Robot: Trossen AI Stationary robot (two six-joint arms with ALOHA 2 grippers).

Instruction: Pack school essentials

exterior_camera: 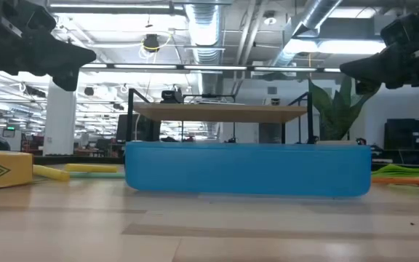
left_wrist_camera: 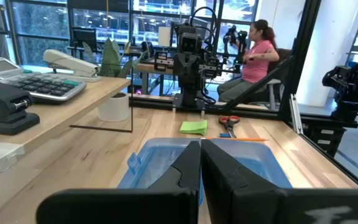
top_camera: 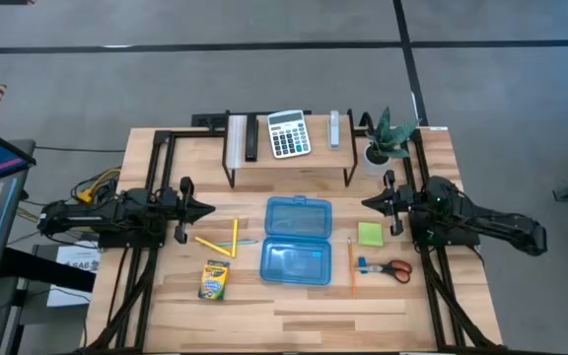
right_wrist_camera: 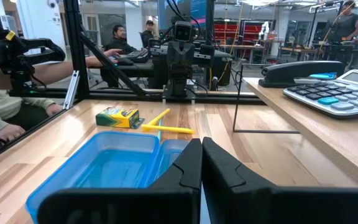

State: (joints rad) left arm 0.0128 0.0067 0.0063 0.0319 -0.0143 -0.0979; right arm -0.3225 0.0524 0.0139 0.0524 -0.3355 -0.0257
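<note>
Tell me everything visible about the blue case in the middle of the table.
The blue case is see-through plastic with rounded corners, lying open and flat on the wooden table in front of the small shelf. Its two hinged halves show side by side, both empty as far as can be seen. Nothing touches it: the pencils lie to one side, the sticky notes and an orange pencil to the other. Neither pincer is near it.

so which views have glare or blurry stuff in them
Low view: ceiling lights glare overhead, and the crayon box at the near edge looks soft. Left wrist view: bright windows behind, the left gripper close and soft. High view: even light, blue case sharp.
</note>
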